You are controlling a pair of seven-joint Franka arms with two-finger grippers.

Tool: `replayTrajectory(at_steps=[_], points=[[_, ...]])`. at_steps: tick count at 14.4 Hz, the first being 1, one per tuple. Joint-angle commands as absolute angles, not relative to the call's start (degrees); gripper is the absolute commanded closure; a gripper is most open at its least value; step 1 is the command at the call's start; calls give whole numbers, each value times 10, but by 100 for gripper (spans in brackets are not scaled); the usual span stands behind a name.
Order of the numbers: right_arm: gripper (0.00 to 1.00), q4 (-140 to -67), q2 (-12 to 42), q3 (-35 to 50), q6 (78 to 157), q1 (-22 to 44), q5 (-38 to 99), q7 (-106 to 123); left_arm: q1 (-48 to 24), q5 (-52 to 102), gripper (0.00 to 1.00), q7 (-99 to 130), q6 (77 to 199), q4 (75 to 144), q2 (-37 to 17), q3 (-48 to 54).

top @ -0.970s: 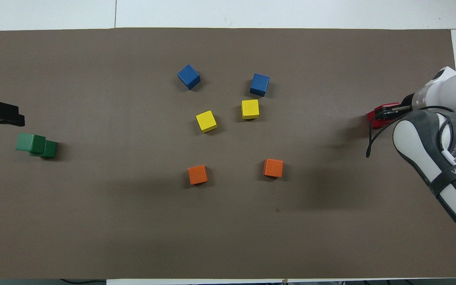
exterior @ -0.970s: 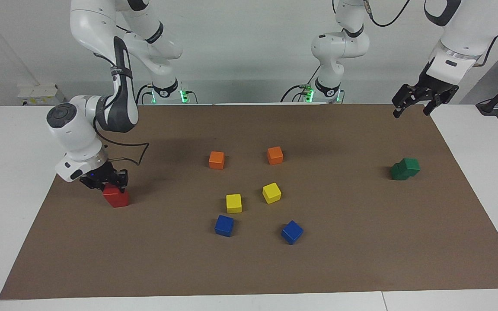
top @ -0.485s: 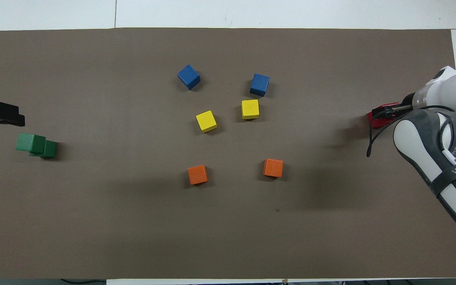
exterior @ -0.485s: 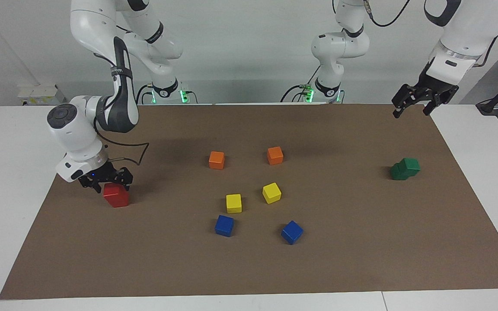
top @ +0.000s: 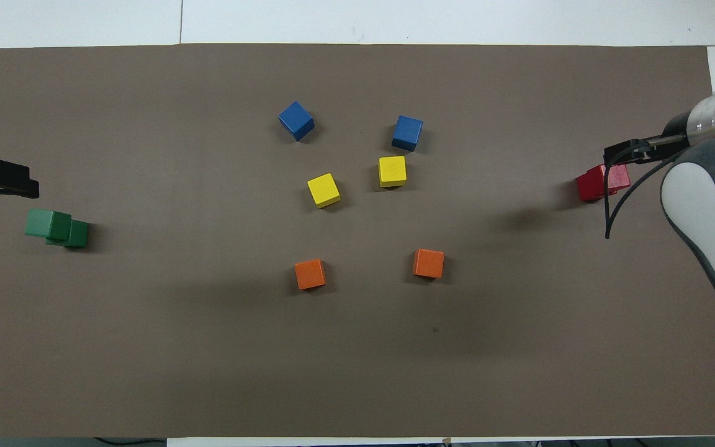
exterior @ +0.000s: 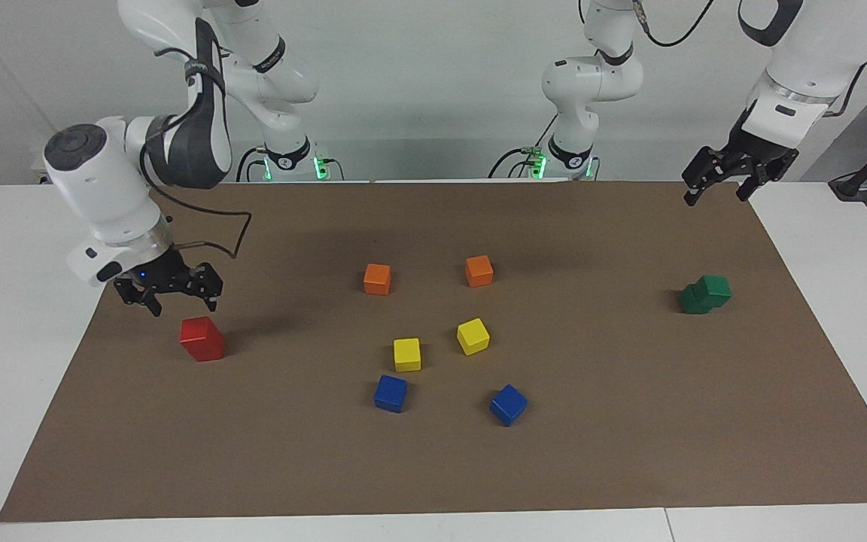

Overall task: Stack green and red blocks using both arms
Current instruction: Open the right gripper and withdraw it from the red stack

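Two red blocks stand stacked near the right arm's end of the mat, and they also show in the overhead view. My right gripper is open and empty, raised just above this stack; in the overhead view it is beside the stack. Two green blocks stand stacked near the left arm's end, the top one set askew; the overhead view shows them too. My left gripper is open and empty, and waits high over the mat's end.
In the middle of the brown mat lie two orange cubes, two yellow cubes and two blue cubes. White table borders the mat.
My right gripper has let go of the top red block, opened and risen off the stack. The left arm has not moved.
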State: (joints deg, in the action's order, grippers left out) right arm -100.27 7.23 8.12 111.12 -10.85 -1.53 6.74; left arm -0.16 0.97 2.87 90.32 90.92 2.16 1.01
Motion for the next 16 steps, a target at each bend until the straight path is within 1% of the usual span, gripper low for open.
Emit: replayTrajectory(at_steps=[1, 3, 6, 8, 12, 16], points=[[0, -979, 31, 94, 1020, -114, -9, 38, 9, 6, 0, 29, 896, 901, 16, 18], [0, -979, 8, 98, 996, -114, -8, 33, 9, 6, 0, 29, 896, 899, 16, 18], [0, -954, 14, 98, 965, -115, 11, 13, 9, 6, 0, 29, 897, 901, 16, 18], [0, -917, 26, 97, 929, -116, 11, 3, 9, 5, 0, 29, 898, 901, 16, 18], [0, -919, 15, 98, 916, -119, 11, 3, 9, 4, 0, 29, 898, 899, 16, 18], [0, -918, 0, 98, 923, -115, 11, 4, 9, 5, 0, 29, 898, 899, 17, 18]])
